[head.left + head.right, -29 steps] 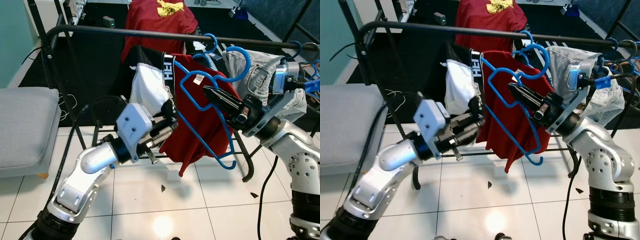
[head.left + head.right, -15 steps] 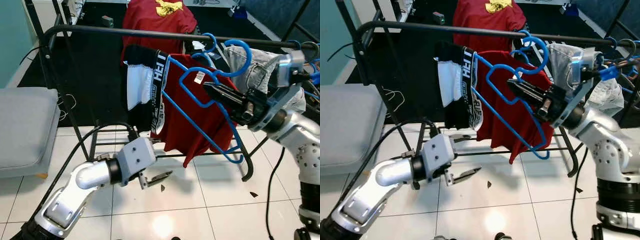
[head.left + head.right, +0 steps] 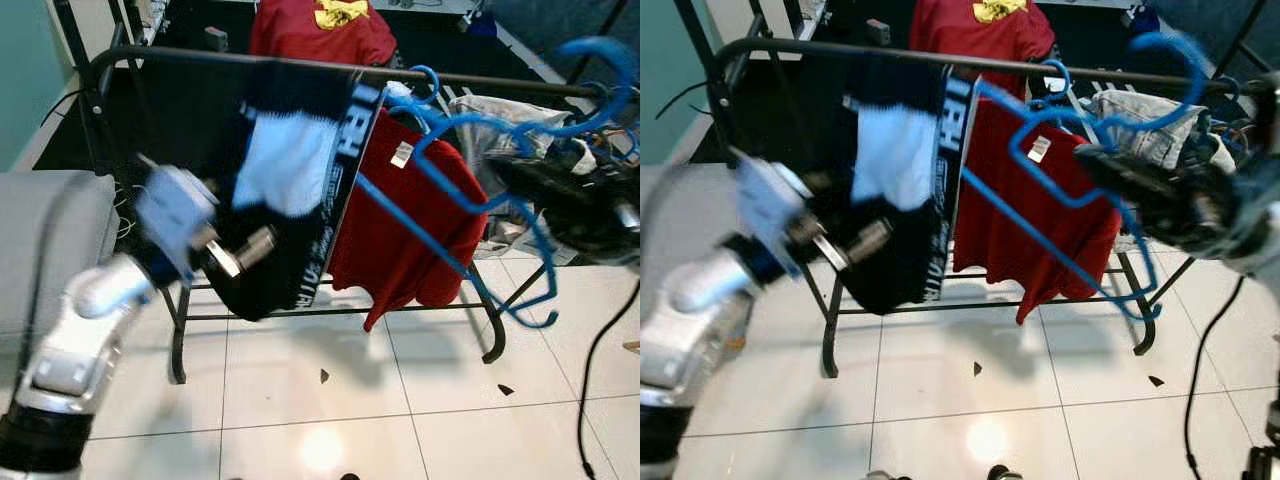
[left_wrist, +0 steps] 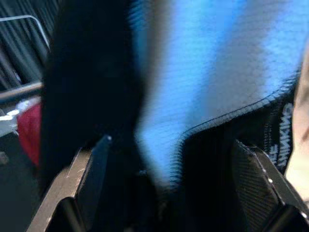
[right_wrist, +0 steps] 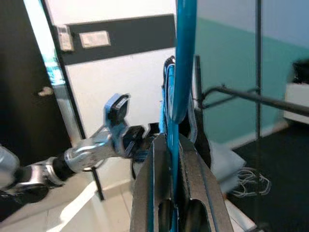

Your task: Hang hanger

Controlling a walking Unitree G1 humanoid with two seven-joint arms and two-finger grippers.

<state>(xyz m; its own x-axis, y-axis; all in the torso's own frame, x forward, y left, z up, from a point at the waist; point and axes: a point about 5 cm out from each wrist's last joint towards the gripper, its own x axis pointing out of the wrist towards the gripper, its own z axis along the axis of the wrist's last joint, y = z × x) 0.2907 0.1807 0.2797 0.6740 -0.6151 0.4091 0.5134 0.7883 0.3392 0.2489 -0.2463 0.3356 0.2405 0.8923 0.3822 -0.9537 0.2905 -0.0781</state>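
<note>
Right gripper (image 5: 170,159) clamped on blue hanger (image 3: 470,190), hook raised right of rail (image 3: 200,62). Left gripper (image 3: 245,250) spread wide against black-and-white shorts (image 3: 290,170); red shirt (image 3: 410,230) between.

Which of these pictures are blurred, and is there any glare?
Left eye view: motion blur smears the left tool, the right tool and the blue hanger; a bright glare spot lies on the floor tiles. Left wrist view: the black-and-white garment is close and soft. Right wrist view: fairly sharp, the right tool shut on the blue hanger.
</note>
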